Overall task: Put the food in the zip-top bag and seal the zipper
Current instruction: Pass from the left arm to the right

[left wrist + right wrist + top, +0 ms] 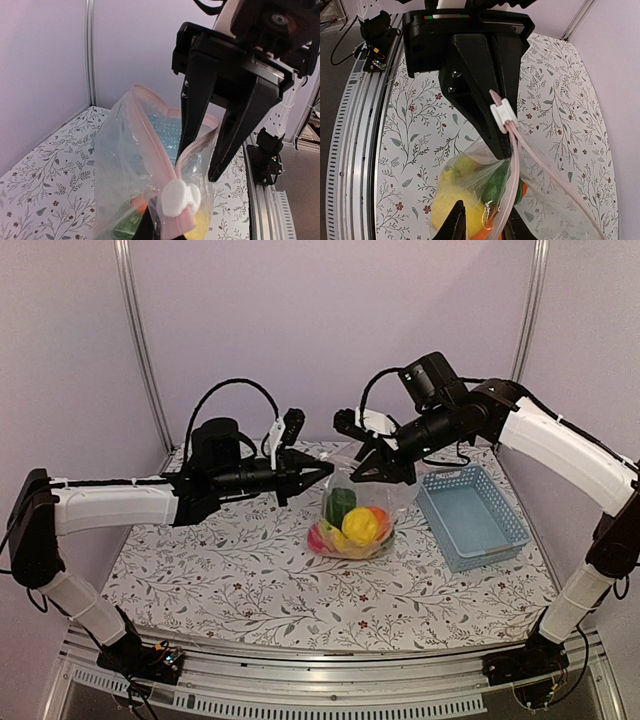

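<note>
The clear zip-top bag [352, 502] stands on the table with its mouth lifted between my grippers. Inside lies the food: a yellow piece [362, 525], a green one [340, 506] and red and orange pieces. My left gripper [322, 472] is shut on the pink zipper strip [152, 130] at the white slider [180, 197]. My right gripper [365, 472] is open. Its fingers [197, 110] straddle one side of the bag's mouth. In the right wrist view the strip [512, 180] runs between my own fingertips [456, 225], above the food [455, 210].
A light-blue slotted basket [470, 515] stands right of the bag, near the right arm. The floral tablecloth [230, 570] covers the table. Walls and metal posts close the back and sides.
</note>
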Controlling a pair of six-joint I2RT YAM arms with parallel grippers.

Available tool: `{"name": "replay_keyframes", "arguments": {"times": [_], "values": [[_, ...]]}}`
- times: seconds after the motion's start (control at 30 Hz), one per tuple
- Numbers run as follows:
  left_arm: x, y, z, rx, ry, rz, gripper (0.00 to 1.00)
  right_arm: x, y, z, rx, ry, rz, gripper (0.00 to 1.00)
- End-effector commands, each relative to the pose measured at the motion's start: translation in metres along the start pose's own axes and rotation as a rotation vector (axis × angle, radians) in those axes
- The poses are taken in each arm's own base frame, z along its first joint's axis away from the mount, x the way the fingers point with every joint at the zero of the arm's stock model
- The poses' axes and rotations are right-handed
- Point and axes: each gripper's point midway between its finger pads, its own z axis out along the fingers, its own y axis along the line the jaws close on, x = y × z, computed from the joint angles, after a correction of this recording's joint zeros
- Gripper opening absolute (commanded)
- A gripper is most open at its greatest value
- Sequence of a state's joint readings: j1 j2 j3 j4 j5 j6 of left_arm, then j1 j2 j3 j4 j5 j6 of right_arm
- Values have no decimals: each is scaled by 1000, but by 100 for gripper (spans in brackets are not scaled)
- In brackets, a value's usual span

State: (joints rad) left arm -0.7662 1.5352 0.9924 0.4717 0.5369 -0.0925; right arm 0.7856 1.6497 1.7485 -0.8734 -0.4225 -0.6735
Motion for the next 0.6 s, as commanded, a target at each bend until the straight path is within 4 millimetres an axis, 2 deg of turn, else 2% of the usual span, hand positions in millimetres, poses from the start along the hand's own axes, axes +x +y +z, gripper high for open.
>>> {"name": "replay_keyframes", "arguments": {"times": [0.0, 0.13, 0.17, 0.23, 0.27, 0.43, 0.57], "values": [[-19, -13, -2, 12, 3, 46, 2, -10, 5, 3, -30, -17, 3, 23], [-24, -17, -2, 14, -5, 56, 4, -15, 2, 5, -26, -27, 4, 18], [-25, -18, -2, 17, -7, 58, 5, -15, 0, 8, -25, -28, 8, 15], [-26, -19, -2, 20, -8, 59, 7, -19, 0, 7, -27, -43, 5, 2], [-25, -19, -2, 20, -8, 60, 10, -22, 1, 7, -33, -51, 3, 0], [-27, -19, -5, 10, -24, 62, 17, -30, 5, -1, -44, -87, -12, 0], [-30, -21, -7, 12, -52, 60, 16, -28, 8, -2, -52, -87, -14, 0]]}}
